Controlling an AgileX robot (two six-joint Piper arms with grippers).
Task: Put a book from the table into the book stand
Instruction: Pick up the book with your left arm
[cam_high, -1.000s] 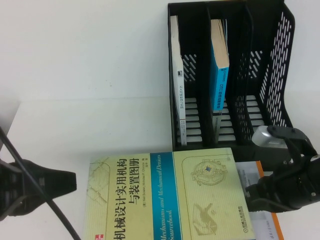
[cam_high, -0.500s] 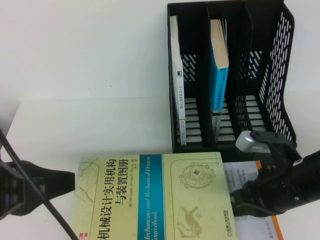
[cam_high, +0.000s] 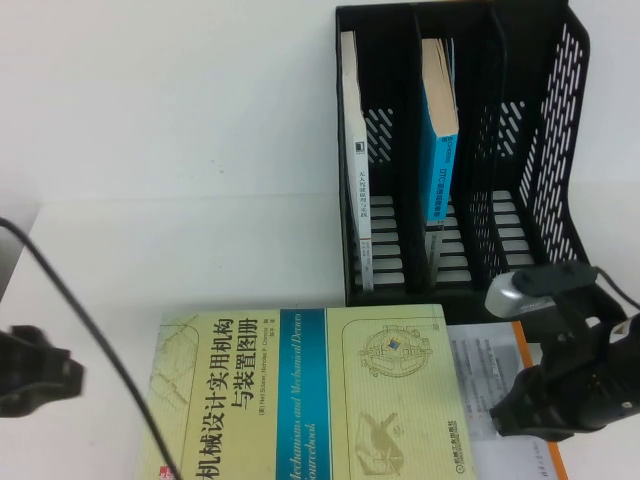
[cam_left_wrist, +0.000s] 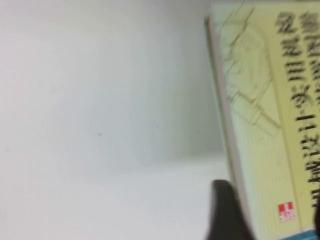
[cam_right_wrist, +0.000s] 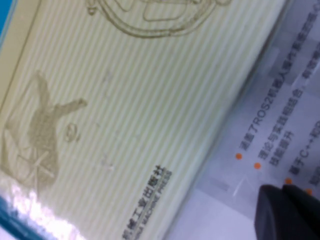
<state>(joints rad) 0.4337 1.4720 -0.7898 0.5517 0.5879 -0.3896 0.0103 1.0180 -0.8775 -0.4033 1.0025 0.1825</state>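
My right gripper (cam_high: 515, 420) hangs just beside the book's (cam_high: 310, 395) right edge, above the white, orange-edged book (cam_high: 520, 400) that lies partly under it; its fingers are pressed together. My left gripper (cam_high: 40, 375) sits well off the book's left edge, its fingers partly spread. The book lies flat on the table (cam_high: 180, 240), just in front of the book stand (cam_high: 520, 200), which holds a white book (cam_high: 355, 160) and a blue-spined book (cam_high: 440, 140) upright in separate slots
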